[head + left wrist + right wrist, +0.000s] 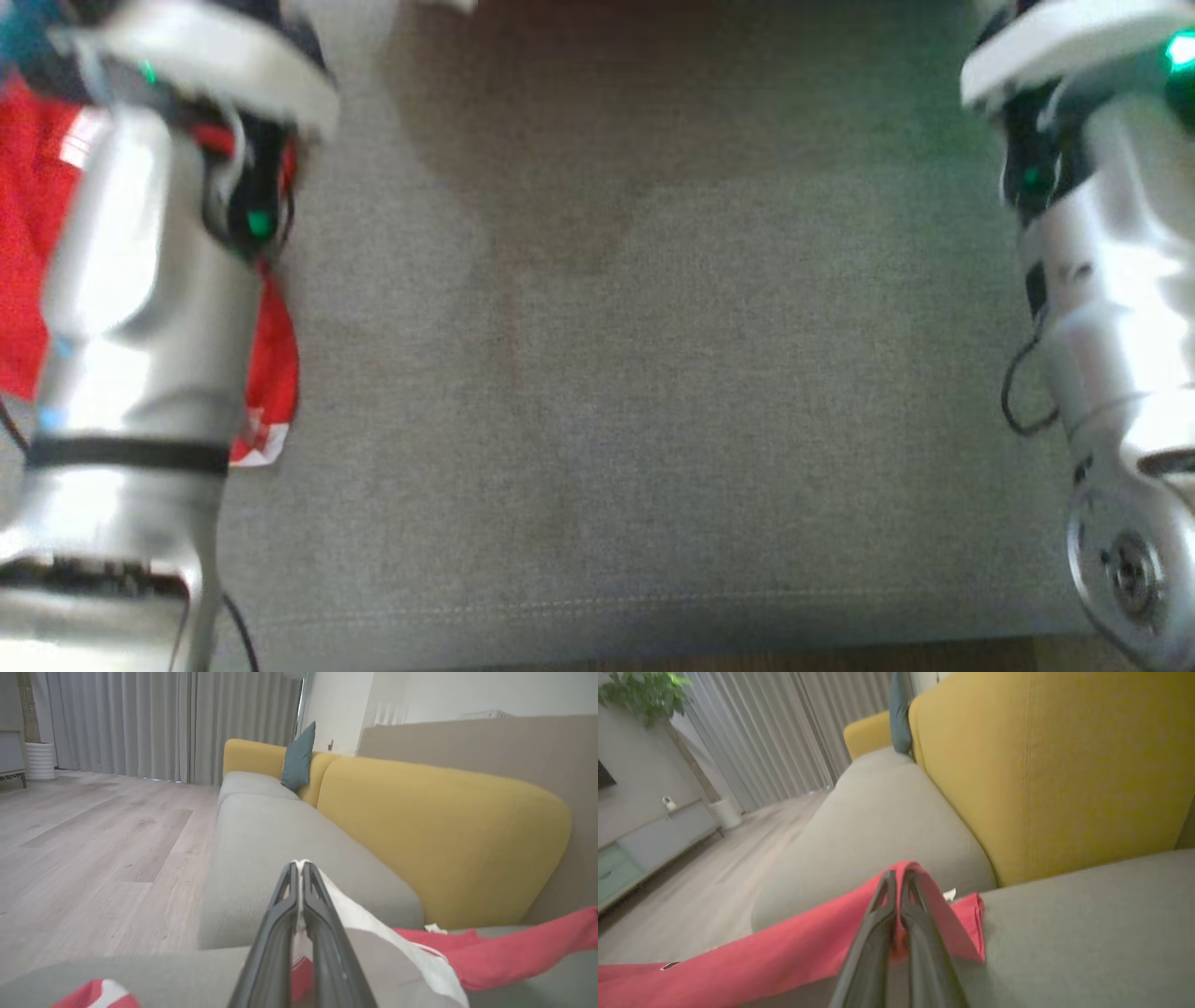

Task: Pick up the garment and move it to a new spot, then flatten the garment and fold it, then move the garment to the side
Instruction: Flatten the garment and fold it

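The garment (28, 233) is red with white patches and is held up between my two grippers over the grey sofa seat (653, 373). In the left wrist view my left gripper (299, 865) is shut on a white-edged fold of the garment (514, 952), lifted off the cushion. My right gripper (899, 875) is shut on a red edge of the garment (761, 961), which drapes away to the left below it. My right forearm (1111, 280) stands at the seat's far right.
A yellow backrest (444, 835) runs along the sofa, with a teal cushion (299, 758) leaning on it further down. Pale wood floor (93, 835) borders the seat's front edge. Grey curtains (140, 723), a low cabinet (654, 835) and a plant (640, 695) stand beyond.
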`<state>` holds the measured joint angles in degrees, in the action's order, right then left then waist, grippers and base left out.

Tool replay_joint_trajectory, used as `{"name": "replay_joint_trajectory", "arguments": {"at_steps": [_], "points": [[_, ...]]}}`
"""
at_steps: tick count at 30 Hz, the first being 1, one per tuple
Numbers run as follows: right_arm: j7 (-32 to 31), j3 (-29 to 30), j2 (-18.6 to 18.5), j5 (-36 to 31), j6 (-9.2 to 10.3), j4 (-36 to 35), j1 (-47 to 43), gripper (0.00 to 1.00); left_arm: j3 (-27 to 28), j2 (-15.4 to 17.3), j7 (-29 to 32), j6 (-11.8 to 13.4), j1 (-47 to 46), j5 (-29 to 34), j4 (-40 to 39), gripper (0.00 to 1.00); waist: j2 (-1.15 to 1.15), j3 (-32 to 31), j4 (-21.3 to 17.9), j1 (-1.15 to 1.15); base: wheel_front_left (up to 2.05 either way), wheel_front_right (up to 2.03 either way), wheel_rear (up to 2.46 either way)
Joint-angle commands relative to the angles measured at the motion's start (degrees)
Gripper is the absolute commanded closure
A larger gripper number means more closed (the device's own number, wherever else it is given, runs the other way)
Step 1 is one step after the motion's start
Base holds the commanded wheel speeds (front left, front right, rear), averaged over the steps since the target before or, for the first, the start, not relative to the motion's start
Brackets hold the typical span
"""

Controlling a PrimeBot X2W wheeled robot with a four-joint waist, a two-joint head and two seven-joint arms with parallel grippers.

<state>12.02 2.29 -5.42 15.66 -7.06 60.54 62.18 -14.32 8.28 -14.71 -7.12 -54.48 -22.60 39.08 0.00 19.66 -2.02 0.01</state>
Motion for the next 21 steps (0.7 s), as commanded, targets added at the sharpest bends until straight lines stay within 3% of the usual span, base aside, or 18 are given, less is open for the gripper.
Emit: {"name": "replay_joint_trajectory", "arguments": {"at_steps": [1, 8, 21], "points": [[-0.61, -2.03, 0.0, 0.38, -0.43, -1.29, -0.03, 1.0, 0.56, 3.07, -0.28, -0.29, 0.25, 0.6, -1.72, 1.0, 0.0, -2.2, 0.79, -0.01, 0.0, 0.0, 0.0], [-6.17, -10.36, -3.38, 3.84, -0.43, -0.29, -9.31, 1.0, -6.08, 6.99, -0.28, -0.34, 13.32, -3.04, -2.45, 1.0, 0.0, -8.38, 1.29, -0.01, 0.0, 0.0, 0.0], [-17.77, -23.43, -13.76, 11.95, -0.43, -8.63, -23.42, 1.0, -12.66, 14.46, 3.75, -0.36, 28.31, -9.63, -12.01, 1.0, 0.0, -15.94, 1.83, -0.01, 0.0, 0.0, 0.0]]}}
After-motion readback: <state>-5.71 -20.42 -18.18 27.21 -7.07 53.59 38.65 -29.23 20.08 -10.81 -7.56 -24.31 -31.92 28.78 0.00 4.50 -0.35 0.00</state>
